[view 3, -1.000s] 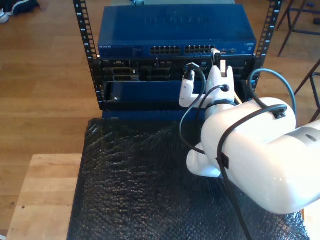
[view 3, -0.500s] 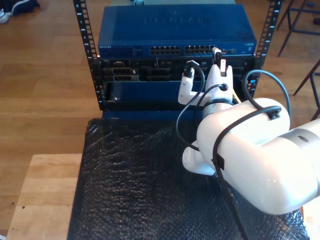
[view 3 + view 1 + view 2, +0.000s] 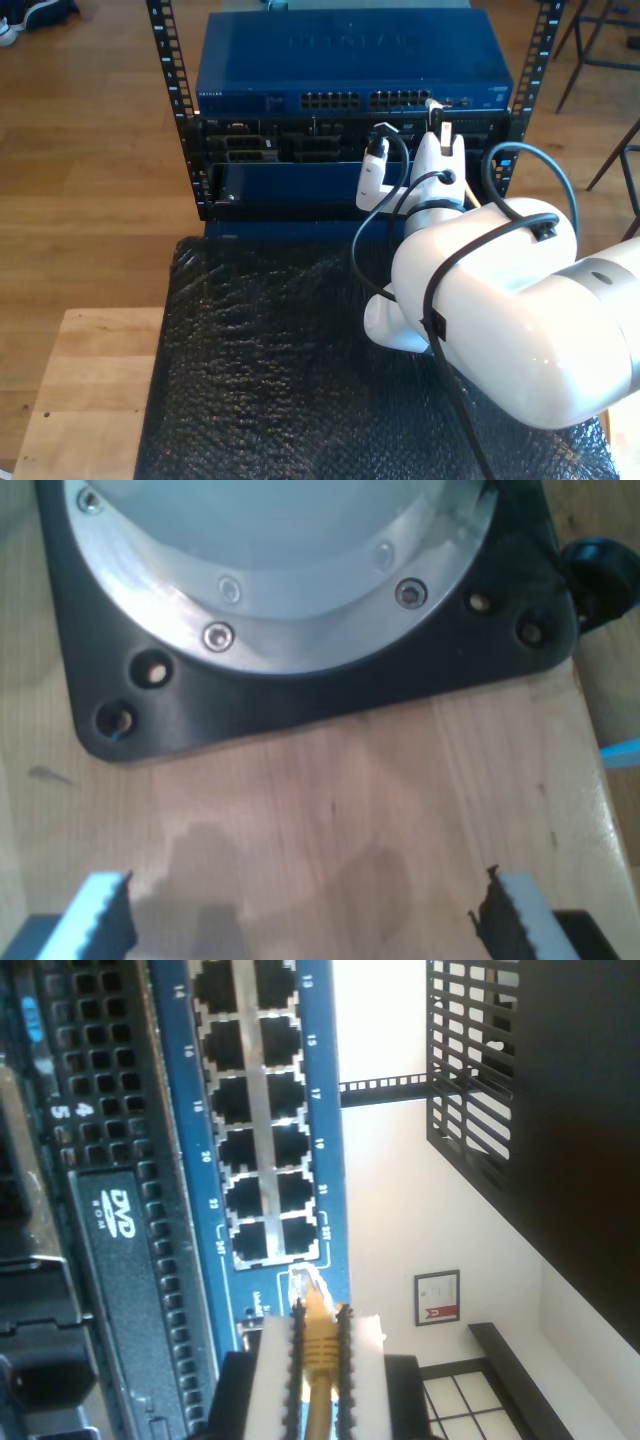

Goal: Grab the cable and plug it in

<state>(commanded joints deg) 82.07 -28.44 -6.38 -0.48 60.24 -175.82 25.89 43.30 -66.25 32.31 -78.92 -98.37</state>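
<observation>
The pale-yellow cable [image 3: 318,1375] runs between the pads [image 3: 270,1360] of my second gripper [image 3: 318,1322], which is shut on it. Its clear plug [image 3: 305,1285] points at the blue network switch [image 3: 335,1110], just beside the last pair of ports [image 3: 275,1235] and not inside a port. In the exterior view my second gripper [image 3: 438,120] reaches up to the switch [image 3: 350,65] near the right end of its port row. My first gripper [image 3: 305,915] is open over a wooden tabletop [image 3: 330,800], with nothing between its fingers.
The switch sits atop a black rack [image 3: 165,60] with a DVD drive [image 3: 110,1220] below it. A black bubble-wrap mat [image 3: 270,360] covers the table in front. Black arm cables [image 3: 375,230] loop around the white arm. A black base plate [image 3: 300,695] lies ahead of my first gripper.
The white arm has shifted slightly toward the exterior view's left, keeping the cable's plug by the port row.
</observation>
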